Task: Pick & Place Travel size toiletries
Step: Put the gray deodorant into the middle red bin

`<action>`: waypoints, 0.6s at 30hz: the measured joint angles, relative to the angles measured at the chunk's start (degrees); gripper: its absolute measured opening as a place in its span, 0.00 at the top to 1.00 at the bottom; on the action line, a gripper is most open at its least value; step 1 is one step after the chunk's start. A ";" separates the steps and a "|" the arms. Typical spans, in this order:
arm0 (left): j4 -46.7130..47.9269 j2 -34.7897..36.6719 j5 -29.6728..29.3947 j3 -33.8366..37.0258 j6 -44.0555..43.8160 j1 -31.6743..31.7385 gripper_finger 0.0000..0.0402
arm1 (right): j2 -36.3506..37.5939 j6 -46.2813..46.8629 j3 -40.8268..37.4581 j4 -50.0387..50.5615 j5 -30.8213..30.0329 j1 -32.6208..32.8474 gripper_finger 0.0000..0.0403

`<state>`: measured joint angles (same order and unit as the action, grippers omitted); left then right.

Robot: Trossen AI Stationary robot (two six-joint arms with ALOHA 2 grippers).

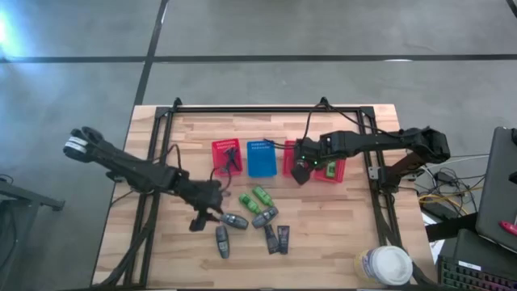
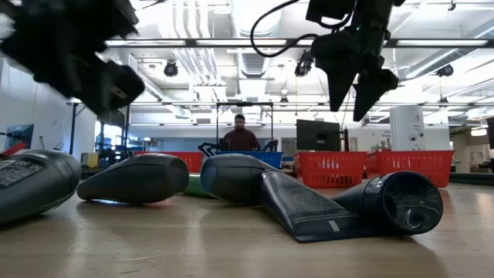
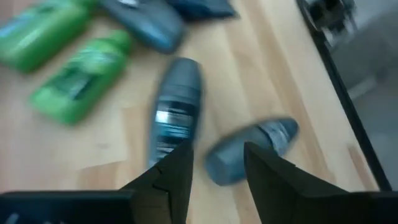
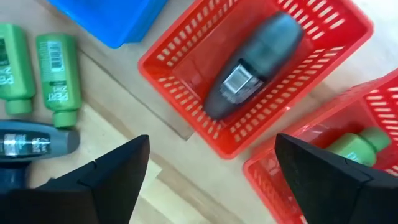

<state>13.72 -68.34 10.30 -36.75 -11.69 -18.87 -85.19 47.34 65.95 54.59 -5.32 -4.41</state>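
Two green tubes [image 1: 255,200] loose on the table, four baskets [image 1: 262,158] (three red); both claws [image 1: 303,173] released.

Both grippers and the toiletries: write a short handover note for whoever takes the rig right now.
Left gripper: partly open, empty, low over the loose pile beside two grey tubes.
Right gripper: open, empty, above a red basket that holds one grey tube.
Done: that tube; a green tube in the neighbouring red basket; a dark piece in the red basket left of the blue basket.
Left: grey tubes, green tubes and dark packets loose on the table.
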 joint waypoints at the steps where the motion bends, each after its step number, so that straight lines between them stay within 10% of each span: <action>1: 0.89 -0.56 -0.23 -0.59 2.01 -1.59 0.65 | 0.00 0.64 0.00 0.01 0.00 0.53 0.17; 10: 10.89 -10.63 -12.42 -8.93 26.44 -8.92 0.56 | 0.00 5.73 -0.07 0.09 -0.14 3.77 0.19; 18: 17.82 -13.27 -9.01 -15.61 53.22 -8.60 0.39 | 0.00 8.23 -1.47 0.49 -0.21 5.71 0.16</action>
<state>31.54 -81.61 1.29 -52.36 41.53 -27.47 -85.19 55.57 64.48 55.08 -5.53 1.31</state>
